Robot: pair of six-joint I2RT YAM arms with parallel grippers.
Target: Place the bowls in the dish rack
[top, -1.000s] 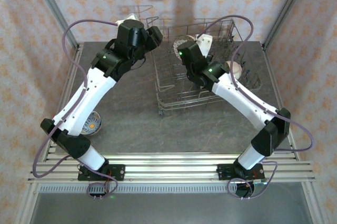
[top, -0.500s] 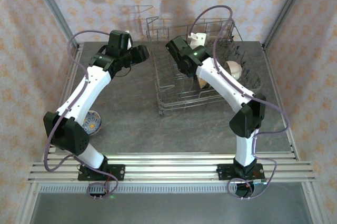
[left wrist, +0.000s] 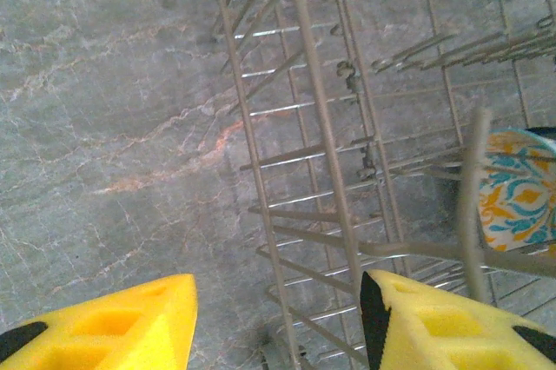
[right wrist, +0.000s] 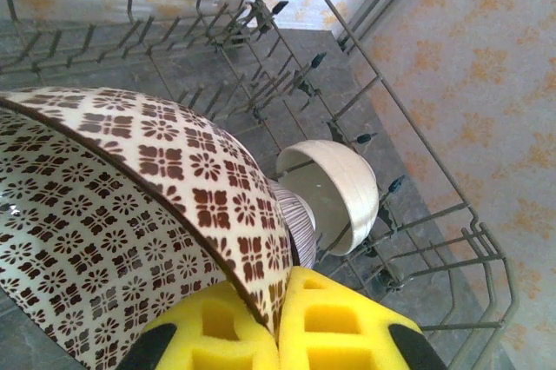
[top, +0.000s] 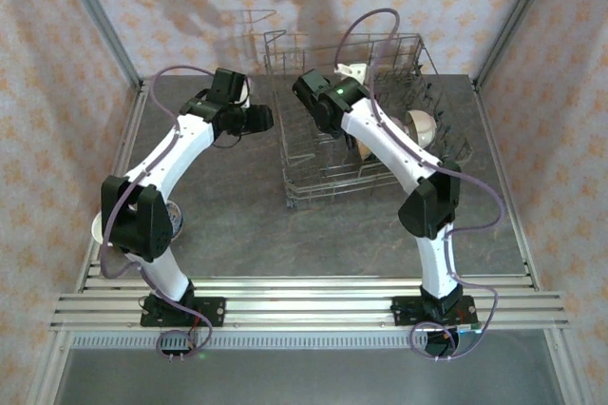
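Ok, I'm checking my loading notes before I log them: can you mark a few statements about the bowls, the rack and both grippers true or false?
1. The right gripper has its jaws shut on the rim of a brown-patterned bowl. True.
2. The left gripper is carrying a bowl. False: its jaws stand apart with nothing between them, above the side wall of the dish rack.
3. A cream bowl stands on edge inside the dish rack. True.
4. The blue-and-orange bowl sits on the bare table. False: it is inside the dish rack, among the tines.
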